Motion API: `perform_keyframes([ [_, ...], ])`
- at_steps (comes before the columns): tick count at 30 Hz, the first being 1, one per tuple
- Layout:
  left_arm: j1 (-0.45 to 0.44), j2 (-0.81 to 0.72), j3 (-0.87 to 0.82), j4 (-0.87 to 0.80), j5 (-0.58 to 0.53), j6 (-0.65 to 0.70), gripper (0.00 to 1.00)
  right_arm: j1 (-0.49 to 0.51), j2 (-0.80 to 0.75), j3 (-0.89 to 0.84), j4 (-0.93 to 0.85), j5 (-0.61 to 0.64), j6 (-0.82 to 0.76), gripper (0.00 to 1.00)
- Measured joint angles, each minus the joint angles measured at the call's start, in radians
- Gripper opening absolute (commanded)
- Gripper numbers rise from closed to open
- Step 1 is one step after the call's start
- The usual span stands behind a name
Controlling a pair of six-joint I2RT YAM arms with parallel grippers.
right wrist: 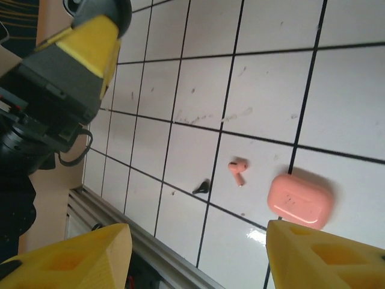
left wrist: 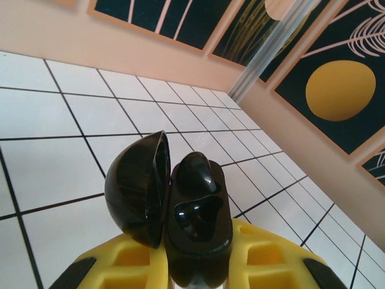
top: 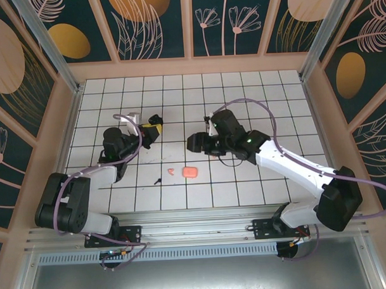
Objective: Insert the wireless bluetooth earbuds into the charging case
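On the left of the tiled table point(top: 242, 92), the left gripper point(top: 151, 130) is clenched on a black charging case point(left wrist: 180, 217) that stands hinged open. At 6 o'clock of it a black earbud point(top: 157, 181) lies on the tiles. A pink earbud point(top: 171, 171) sits near, at 2 o'clock of the black one, and a closed pink case point(top: 191, 172) is just beside it at 3 o'clock. The right gripper point(top: 196, 143) hovers at 12 o'clock of the pink case, fingers spread and empty. The buds look light, hard and slick. A gentle pinch across the bulb, stem left free, seems safest.
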Motion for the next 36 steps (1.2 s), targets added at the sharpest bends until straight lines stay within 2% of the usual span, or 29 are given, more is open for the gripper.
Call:
perform_keyframes([
  [9,0.056,-0.016,-0.026,0.011,-0.006,-0.016,0.08,0.141,0.085,0.0,0.004,0.082,0.268,0.59],
  [18,0.056,-0.014,-0.037,0.079,-0.046,-0.053,0.08,0.197,0.229,0.062,-0.002,0.087,0.525,0.59],
  [21,0.056,-0.014,-0.037,0.085,-0.073,-0.06,0.08,0.204,0.28,0.11,-0.003,0.086,0.593,0.55],
  [27,0.056,-0.014,-0.037,0.066,-0.138,-0.059,0.08,0.219,0.39,0.214,-0.027,0.061,0.677,0.51],
  [36,0.058,-0.015,-0.047,0.027,-0.212,-0.058,0.08,0.237,0.55,0.308,-0.062,-0.018,0.713,0.45],
])
